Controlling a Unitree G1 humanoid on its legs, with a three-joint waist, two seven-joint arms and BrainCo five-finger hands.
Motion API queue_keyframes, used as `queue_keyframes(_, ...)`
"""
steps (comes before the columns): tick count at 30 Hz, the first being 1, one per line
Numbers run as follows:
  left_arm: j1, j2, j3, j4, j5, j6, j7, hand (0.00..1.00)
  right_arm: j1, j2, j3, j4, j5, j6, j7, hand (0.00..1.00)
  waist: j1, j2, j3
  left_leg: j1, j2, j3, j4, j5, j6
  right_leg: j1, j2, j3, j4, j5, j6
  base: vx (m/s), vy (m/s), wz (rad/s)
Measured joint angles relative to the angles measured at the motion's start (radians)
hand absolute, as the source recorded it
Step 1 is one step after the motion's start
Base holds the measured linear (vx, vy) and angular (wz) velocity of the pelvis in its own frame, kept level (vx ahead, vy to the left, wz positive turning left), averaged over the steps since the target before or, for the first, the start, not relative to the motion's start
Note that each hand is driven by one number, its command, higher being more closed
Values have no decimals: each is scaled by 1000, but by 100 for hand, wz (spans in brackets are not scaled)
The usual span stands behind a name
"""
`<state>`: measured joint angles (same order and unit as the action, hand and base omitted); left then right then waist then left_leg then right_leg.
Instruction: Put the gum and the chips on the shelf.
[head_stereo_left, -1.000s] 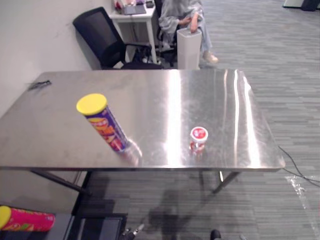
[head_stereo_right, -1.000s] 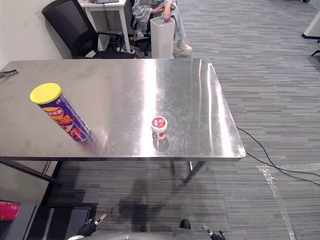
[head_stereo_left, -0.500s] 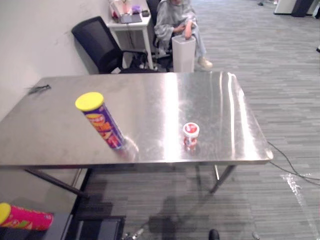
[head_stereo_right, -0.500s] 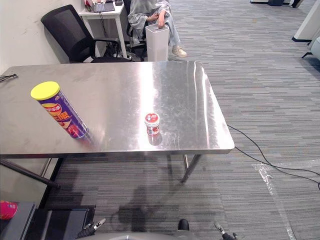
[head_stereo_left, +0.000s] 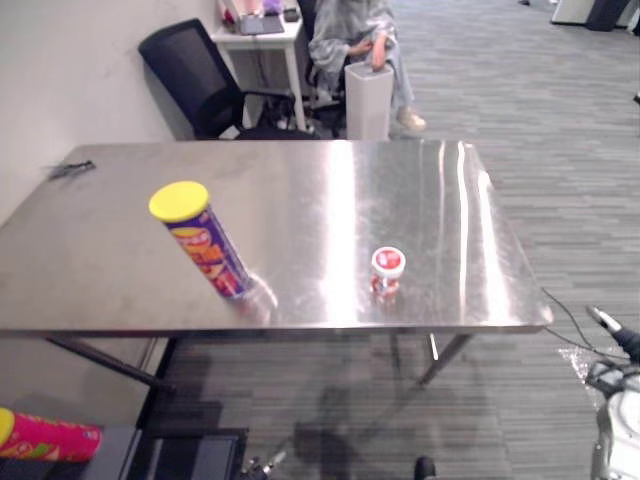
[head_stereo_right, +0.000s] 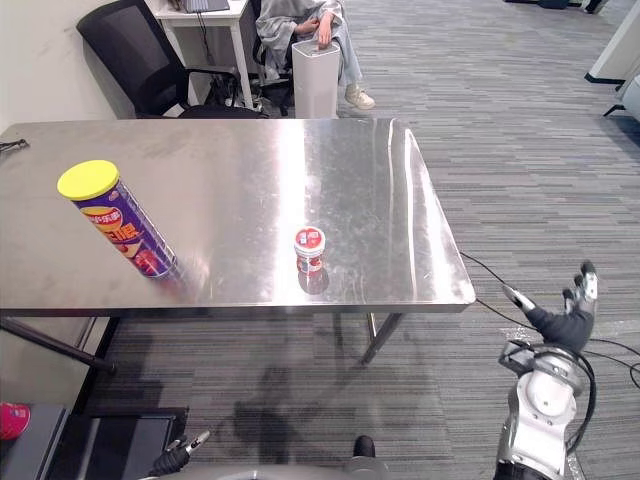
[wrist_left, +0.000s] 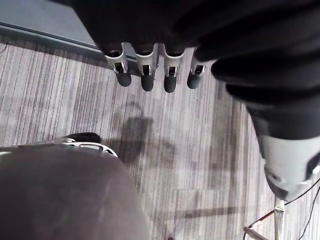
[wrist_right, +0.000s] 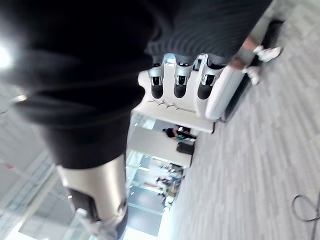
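Gum tub (head_stereo_right: 310, 244) and chips can (head_stereo_right: 117, 219) stand untouched on a steel table (head_stereo_right: 380, 170)
Gum near the front edge, chips well to its left. The right hand (head_stereo_right: 562, 322) hovers past the table's corner, fingers spread, empty; the left hand (wrist_left: 147, 79) hangs relaxed. Reaching the gum calls for a square, gentle grasp

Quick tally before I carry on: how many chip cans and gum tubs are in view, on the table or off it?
Chip cans: 2 (purple chip can standing on the table; pink chip can lying lower left, off it)
Gum tubs: 1 (gum tub on the table)
Total: 3
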<state>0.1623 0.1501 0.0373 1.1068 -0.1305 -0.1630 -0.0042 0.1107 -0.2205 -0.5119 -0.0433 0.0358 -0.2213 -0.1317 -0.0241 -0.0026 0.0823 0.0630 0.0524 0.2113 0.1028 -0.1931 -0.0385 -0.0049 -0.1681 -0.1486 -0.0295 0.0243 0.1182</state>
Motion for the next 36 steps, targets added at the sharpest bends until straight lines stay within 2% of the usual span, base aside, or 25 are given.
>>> queue_keyframes(5, 21, 2, 1, -12, 25, 0, -2, 0, 28, -56, 169, -147, 5, -40, 111, 0, 2, -6, -24, -25, -2, -32, 17, -1, 1, 2, -6, -31, 1, 0, 0, -63, -14, 17)
queue_keyframes(9, 34, 3, 0, -12, 25, 1, -2, 0, 24, -68, 278, -146, 50, -47, 172, 0, 24, -9, -27, -27, -3, -38, 20, 0, 2, 9, -8, -37, 0, 0, 0, -21, -4, 7)
queue_keyframes(13, 41, 4, -1, -10, 25, 3, -2, 0, -8, -99, 411, -95, 65, -45, 227, 0, 26, -10, -34, -42, -9, -59, 19, 6, 6, 8, -11, -57, -5, 0, 0, 15, 4, 14)
queue_keyframes(21, 34, 9, -21, -10, 24, 13, -1, 0, -157, -122, 601, 128, 85, -22, 246, 0, 52, -10, -37, -44, -13, -84, 5, 21, 4, 18, -10, -82, -22, 2, -1, 27, -8, 10)
queue_keyframes(24, 34, 10, -33, -10, 24, 13, 0, 0, -203, -114, 631, 198, 85, 0, 242, 0, 56, -9, -36, -44, -14, -90, 4, 23, 3, 26, -9, -91, -25, 2, -1, 1, -2, 10)
queue_keyframes(28, 34, 10, -34, -6, 24, 14, 2, 0, -253, -108, 682, 249, 84, 5, 223, 0, 56, -7, -35, -44, -14, -90, 1, 26, 2, 25, -8, -91, -27, 4, -3, 0, 0, 0)
queue_keyframes(36, 30, 9, -35, -3, 24, 20, 19, 0, -329, -34, 688, 332, 84, 19, 180, 0, 59, -6, -23, -40, -18, -89, -27, 42, 2, 20, -6, -89, -39, 12, -6, 0, 0, 0)
